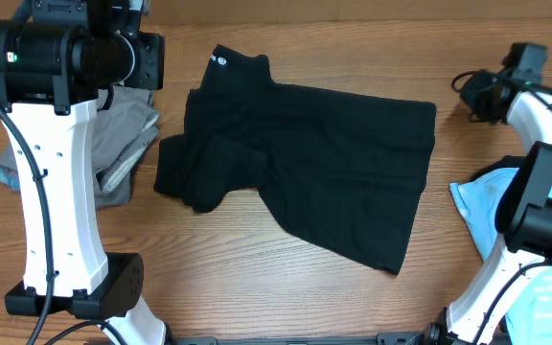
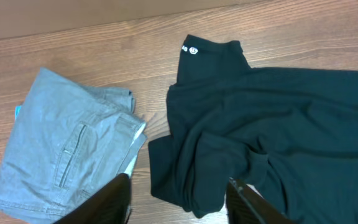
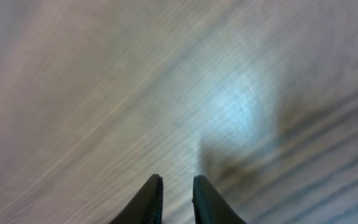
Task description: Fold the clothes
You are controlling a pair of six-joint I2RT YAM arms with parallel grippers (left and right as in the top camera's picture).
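Observation:
A black garment [image 1: 305, 163] lies spread and rumpled across the middle of the wooden table, its collar with a small white logo at the far side. It also shows in the left wrist view [image 2: 272, 124]. My left gripper [image 2: 179, 202] is open and empty, held above the gap between the black garment's left edge and the folded grey trousers [image 2: 61, 149]. My right gripper [image 3: 176, 199] has its fingers nearly together over bare, blurred wood, with nothing between them. In the overhead view it sits at the far right [image 1: 468, 94], apart from the garment.
The folded grey trousers [image 1: 123, 134] lie at the left beside my left arm's white base. A light blue garment [image 1: 482, 201] lies at the right edge by my right arm. The same light blue garment also shows at the front right corner.

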